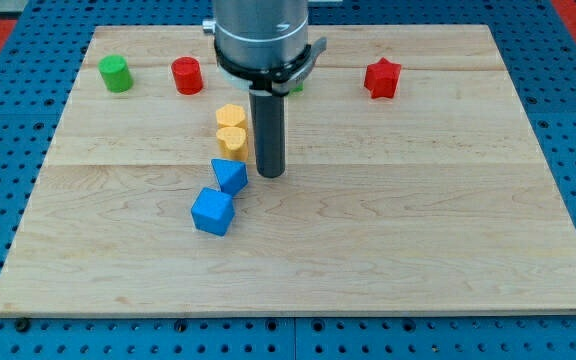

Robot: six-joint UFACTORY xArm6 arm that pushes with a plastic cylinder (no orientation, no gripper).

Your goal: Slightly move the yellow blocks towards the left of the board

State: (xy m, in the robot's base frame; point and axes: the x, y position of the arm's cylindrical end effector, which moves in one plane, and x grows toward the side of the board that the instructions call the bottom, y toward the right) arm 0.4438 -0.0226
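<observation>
- Where my tip [271, 174] meets the wooden board [448, 230], it stands just to the view's right of the two yellow blocks, close beside them; whether it touches either one cannot be told.
- I carry no claw that could stand apart or together, only a straight dark rod hanging from a grey cylindrical mount, and it clamps nothing.
- Up and to the view's left of my tip sit the yellow blocks, touching each other: a yellow hexagonal block [230, 116] above, a yellow heart-shaped block [232, 139] just below it.
- Just left and slightly below my tip lies a blue triangular block [230, 176], near the rod's end.
- Further down-left of my tip is a blue cube [212, 212], touching or almost touching the triangular one.
- Well to the upper left of my tip stand a red cylinder [187, 76] and, further left, a green cylinder [115, 73].
- Up and to the right of my tip lies a red star-shaped block [382, 78].
- Behind the mount a sliver of a green block [296, 86] shows; its shape is hidden.
</observation>
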